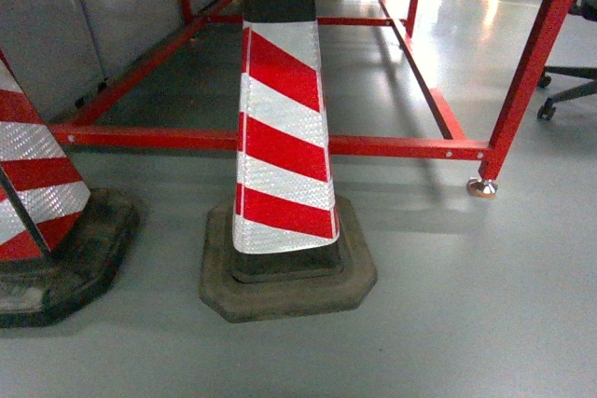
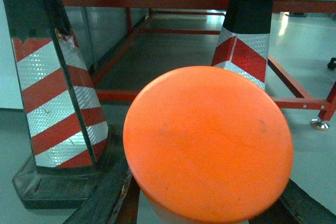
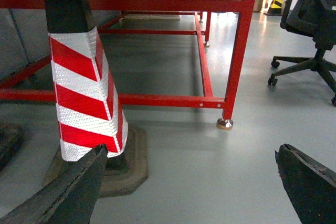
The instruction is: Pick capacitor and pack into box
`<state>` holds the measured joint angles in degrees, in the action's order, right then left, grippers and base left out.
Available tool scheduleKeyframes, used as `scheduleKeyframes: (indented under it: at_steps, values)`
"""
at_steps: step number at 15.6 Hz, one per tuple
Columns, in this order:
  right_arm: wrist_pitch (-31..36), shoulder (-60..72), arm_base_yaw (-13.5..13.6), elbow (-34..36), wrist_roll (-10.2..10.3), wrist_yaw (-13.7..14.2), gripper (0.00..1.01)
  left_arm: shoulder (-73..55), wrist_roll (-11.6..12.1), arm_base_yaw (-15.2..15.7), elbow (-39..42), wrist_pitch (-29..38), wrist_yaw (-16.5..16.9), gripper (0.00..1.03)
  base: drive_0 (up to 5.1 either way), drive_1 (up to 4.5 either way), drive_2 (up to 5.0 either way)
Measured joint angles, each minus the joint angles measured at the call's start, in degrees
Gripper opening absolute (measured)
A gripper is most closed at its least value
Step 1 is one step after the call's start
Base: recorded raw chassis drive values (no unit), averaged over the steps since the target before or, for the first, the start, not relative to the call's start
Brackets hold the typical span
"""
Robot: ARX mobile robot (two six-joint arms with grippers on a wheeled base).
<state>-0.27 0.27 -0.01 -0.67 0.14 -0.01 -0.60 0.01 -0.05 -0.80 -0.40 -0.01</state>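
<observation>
My right gripper stands wide open, and nothing lies between its two dark, scuffed fingers; only bare grey floor shows in the gap. One finger rises from the lower left of my right wrist view, the other juts in at the lower right, well apart from it.

My left gripper is harder to read. A round, flat-faced orange disc with a paler underside fills the middle of my left wrist view and covers most of the gap. A dark finger runs up to its left edge, and a second dark finger shows at its lower right. The disc sits between them and seems to be gripped, though I cannot tell for sure whether the pads truly press on it.

Ahead of me stand two tall traffic cones with red and white reflective stripes, black tops and heavy dark rubber bases. One is in the centre of my head view, the other at the left edge. Behind them runs a red-painted steel frame with a silver foot on the floor. A black wheeled office chair stands to the right. No pale pink box appears in any view.
</observation>
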Motion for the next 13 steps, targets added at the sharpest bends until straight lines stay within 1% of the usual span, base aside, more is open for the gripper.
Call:
scheduleKeyframes:
  at_steps: [13]
  values:
    - [-0.04,0.00,0.00,0.00,0.07,0.02,0.98,0.00,0.04,0.00,-0.02,0.02,-0.02,0.44,0.0,0.00,0.0]
